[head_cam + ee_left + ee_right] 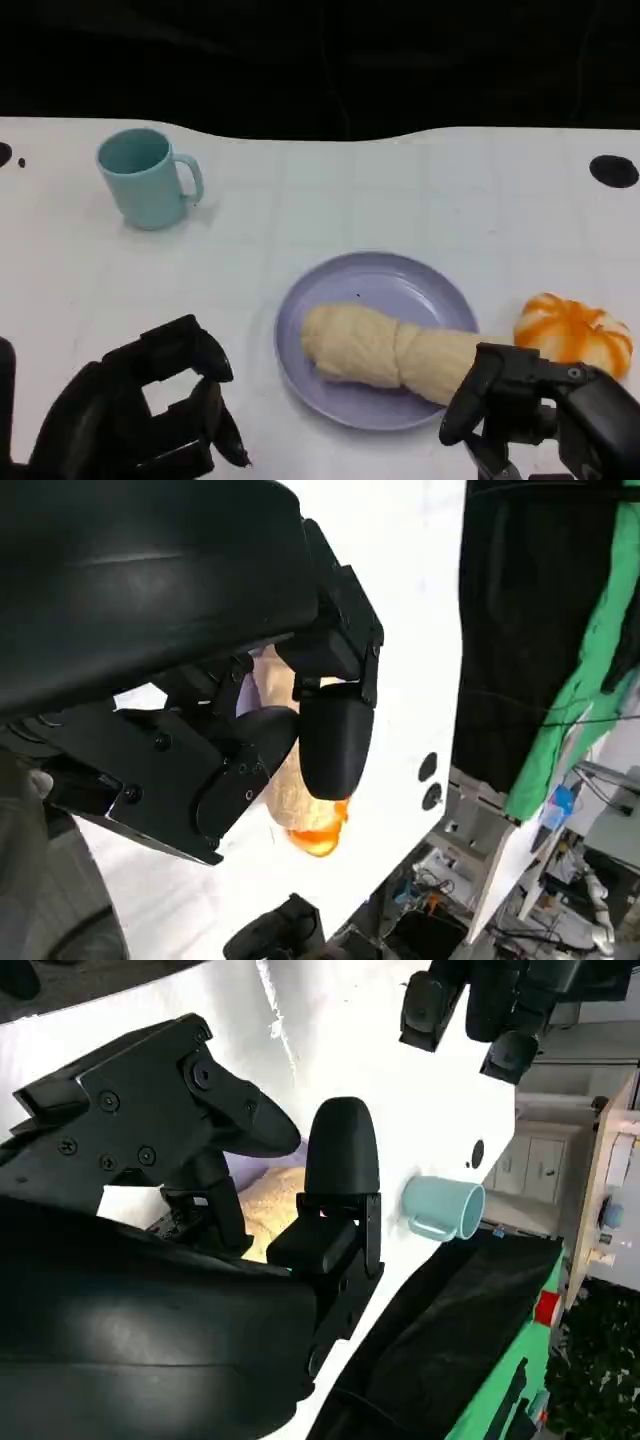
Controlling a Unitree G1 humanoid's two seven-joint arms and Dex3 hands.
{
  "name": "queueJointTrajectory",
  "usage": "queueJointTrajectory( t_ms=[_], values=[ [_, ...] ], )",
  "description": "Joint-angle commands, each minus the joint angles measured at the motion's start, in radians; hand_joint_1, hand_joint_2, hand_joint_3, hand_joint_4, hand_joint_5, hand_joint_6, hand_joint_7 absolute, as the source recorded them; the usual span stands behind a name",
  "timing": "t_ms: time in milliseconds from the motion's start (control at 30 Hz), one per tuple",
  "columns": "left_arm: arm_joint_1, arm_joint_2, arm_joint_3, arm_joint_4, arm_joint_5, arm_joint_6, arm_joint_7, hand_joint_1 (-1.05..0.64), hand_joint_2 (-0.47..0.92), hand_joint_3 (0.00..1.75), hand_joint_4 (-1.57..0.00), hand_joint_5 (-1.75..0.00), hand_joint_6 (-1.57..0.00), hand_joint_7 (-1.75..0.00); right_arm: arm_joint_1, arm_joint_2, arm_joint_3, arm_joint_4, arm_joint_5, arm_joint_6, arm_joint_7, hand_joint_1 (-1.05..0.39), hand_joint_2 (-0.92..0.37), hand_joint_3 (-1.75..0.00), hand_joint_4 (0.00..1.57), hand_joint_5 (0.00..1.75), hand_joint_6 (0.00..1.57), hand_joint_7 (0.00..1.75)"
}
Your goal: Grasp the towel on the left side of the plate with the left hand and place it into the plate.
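The towel (395,350), a cream roll knotted near its middle, is seen lying on the plate (390,285), stretched from near the plate's left rim to past its right rim, where one end sticks out over the edge. From this the placing step is judged to be done: the towel rests on the plate's surface and is touched by neither hand. The plate itself sits on the white table (300,200), toward the near edge and a little right of its middle.

The left hand (150,415) is held near the table's near edge, left of the plate and apart from it. Its fingers are shut and curved with nothing between them, as would be expected of a hand that has no further hold to keep. The right hand (535,410) is held at the near right corner, just beside the towel's right end; its fingers are loosely apart and nothing is gripped, so it appears merely parked out of the way.

A pale blue mug (145,178) stands upright toward the far left corner, handle to the right. A small orange-and-white pumpkin (572,332) sits just beside the plate's right rim, near the right edge.
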Motion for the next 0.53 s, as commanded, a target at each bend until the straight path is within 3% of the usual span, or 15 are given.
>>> queueJointTrajectory(
  t_ms=[33,533],
  values=[
    [-0.015,0.016,0.013,0.016,-0.020,0.027,0.029,-0.11,0.54,1.35,-0.82,-1.75,-0.65,-1.75,0.005,-0.012,-0.018,-0.007,0.008,-0.006,0.003,-0.14,-0.56,-1.06,0.77,1.66,0.71,1.33],
    [-0.023,0.043,0.004,0.027,-0.024,0.011,0.028,-0.14,0.52,1.37,-0.81,-1.75,-0.64,-1.72,0.016,-0.011,-0.023,0.000,0.011,-0.022,0.009,-0.13,-0.57,-1.04,0.77,1.66,0.72,1.32]
  ],
)
